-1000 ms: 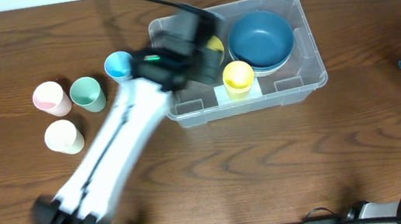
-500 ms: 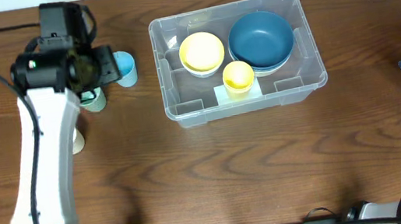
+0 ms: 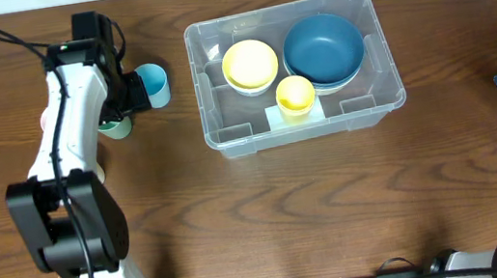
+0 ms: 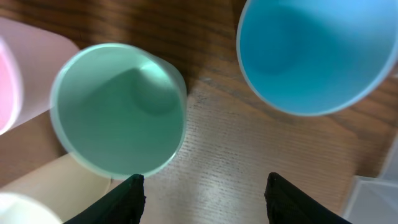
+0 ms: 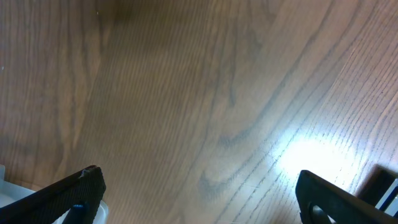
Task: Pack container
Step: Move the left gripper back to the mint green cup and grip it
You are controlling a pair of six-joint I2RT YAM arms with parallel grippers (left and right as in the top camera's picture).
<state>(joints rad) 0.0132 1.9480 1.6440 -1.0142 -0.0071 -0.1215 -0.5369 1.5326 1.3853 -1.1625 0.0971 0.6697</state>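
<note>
Container (image 3: 362,115) sits by the table's (image 3: 288,211) far edge. Left gripper (image 4: 202,196) hangs wide apart and empty above green cup (image 4: 118,109) and blue cup (image 4: 311,56). Right gripper (image 5: 199,193) is likewise spread and empty.

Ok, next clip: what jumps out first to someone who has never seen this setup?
First, the clear container at the far middle of the table, holding a dark blue bowl, a yellow bowl and a yellow cup. Next, the white left arm stretched out to the cups at far left. Its left gripper is open and empty, hovering above the green cup and blue cup.
</note>
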